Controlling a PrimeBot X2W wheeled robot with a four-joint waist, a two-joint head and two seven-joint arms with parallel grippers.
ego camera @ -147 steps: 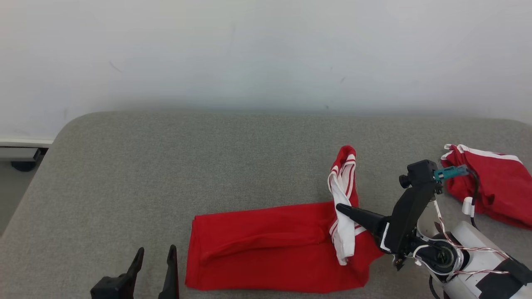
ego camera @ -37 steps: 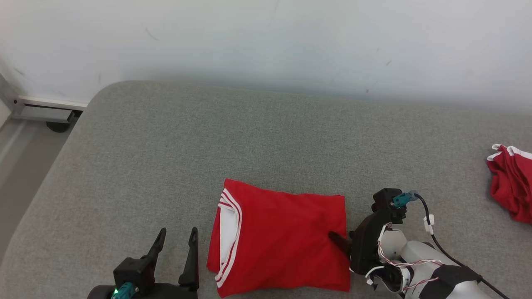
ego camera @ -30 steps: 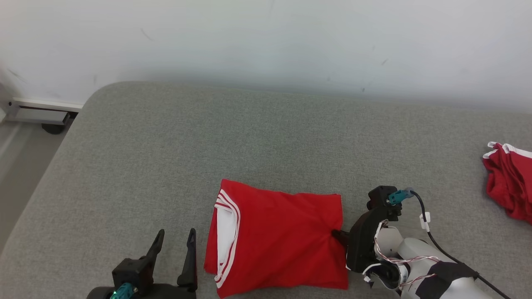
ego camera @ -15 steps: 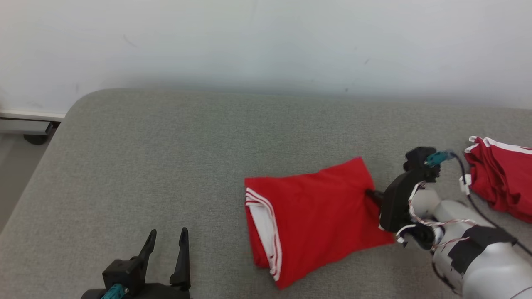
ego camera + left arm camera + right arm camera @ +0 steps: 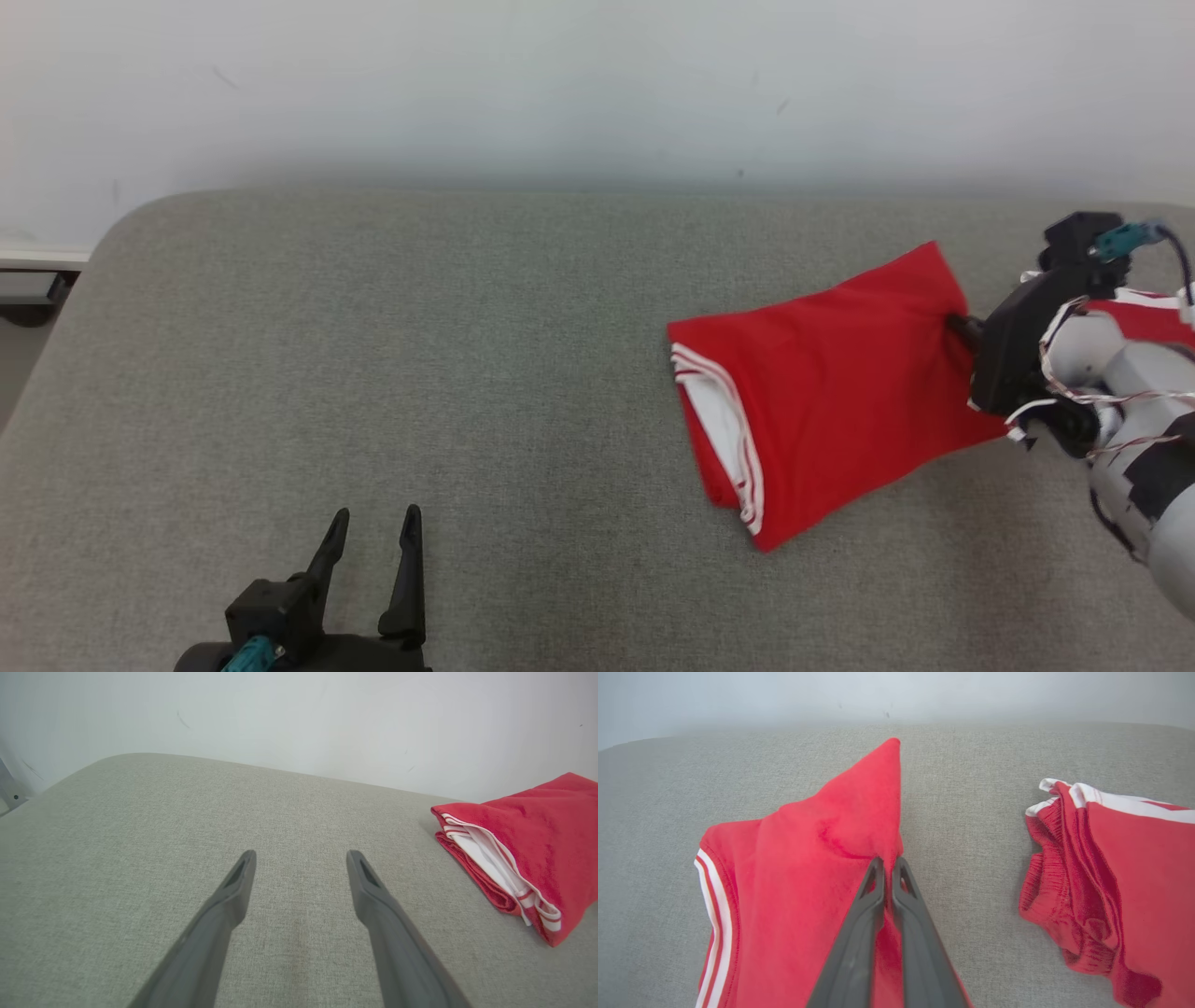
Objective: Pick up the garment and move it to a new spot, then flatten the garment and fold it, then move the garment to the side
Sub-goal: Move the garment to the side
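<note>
Beside the other red heap (image 5: pixel 1111 858), the right pincer (image 5: pixel 888 862) clamps the folded garment (image 5: pixel 840 373) by its edge, likely to drag it aside; the left pincer (image 5: pixel 301 855) rests apart.

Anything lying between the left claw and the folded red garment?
Nothing: just bare grey cushion between the open left claw and the folded red garment, seen in the left wrist and head views.

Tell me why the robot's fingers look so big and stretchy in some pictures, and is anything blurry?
Left wrist view: the wide lens makes the open left fingers look huge and splayed; the wall is soft. Right wrist view: the shut right fingers loom big, and the folded garment they pinch looks slightly fuzzy. Head view: even light, no glare, the grey cushion sharp.
</note>
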